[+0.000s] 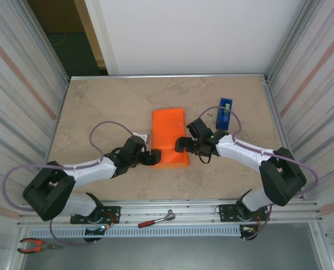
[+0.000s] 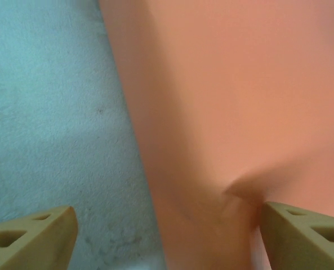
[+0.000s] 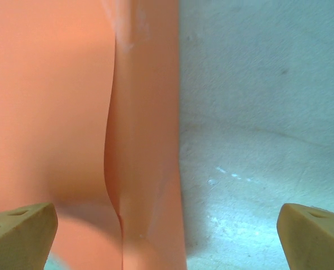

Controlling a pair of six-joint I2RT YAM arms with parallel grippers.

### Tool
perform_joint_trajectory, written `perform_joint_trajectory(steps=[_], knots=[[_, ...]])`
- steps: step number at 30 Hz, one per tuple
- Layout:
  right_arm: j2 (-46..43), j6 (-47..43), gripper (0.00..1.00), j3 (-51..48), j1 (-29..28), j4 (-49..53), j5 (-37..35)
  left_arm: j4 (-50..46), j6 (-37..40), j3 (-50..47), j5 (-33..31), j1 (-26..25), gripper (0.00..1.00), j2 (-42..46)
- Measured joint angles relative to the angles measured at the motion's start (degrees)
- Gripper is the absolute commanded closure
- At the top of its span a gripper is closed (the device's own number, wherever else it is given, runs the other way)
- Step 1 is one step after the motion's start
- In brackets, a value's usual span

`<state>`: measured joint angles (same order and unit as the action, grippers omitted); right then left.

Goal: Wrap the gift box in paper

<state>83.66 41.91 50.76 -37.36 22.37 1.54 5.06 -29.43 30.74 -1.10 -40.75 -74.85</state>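
**Left gripper** (image 1: 154, 157) – jaws are standing spread, pinching nothing. It is hovering at the near left edge of the paper (image 1: 169, 138). In its wrist view the fingers (image 2: 31, 242) are straddling that folded edge, one over bare table and one over orange.

**Right gripper** (image 1: 181, 144) – jaws are standing fully spread and empty. It is sitting at the paper's right edge. Its fingertips (image 3: 20, 233) are bracketing a lengthwise overlap seam (image 3: 113, 140).

**Paper** – is lying mid-table as a long, narrow, flat orange parcel between the two grippers.

**Gift box** – is lying covered by the sheet, and its outline cannot be told apart from the paper.

**Progress, as judged** – the long sides are looking folded over and lapped. The end flaps are looking unfolded, and any taping cannot be told.

**Tape dispenser** (image 1: 223, 114) – blue, is standing just beyond the right wrist, apart from the paper.

**Table** (image 1: 99, 107) – beige and mottled, is lying beneath the cables of both arms.

**Surroundings**
- Ribbed metal walls are flanking both sides, with a white panel behind.
- A red-handled tool (image 1: 155, 220) and orange-handled pliers (image 1: 34, 245) are resting by the front rail.
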Motion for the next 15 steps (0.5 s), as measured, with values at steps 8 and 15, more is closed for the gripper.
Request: perform_joint_trajectory(steps=[8,15], knots=[[2.95,-0.57,0.01,10.86,12.02,-0.59,7.69,-3.32,0.04,16.17,15.37,15.76,0.08,-4.81],[20.41,-0.57,0.01,26.95,16.2,-3.52,14.29,-5.68,0.74,36.68,27.15,20.41,0.1,-29.2]])
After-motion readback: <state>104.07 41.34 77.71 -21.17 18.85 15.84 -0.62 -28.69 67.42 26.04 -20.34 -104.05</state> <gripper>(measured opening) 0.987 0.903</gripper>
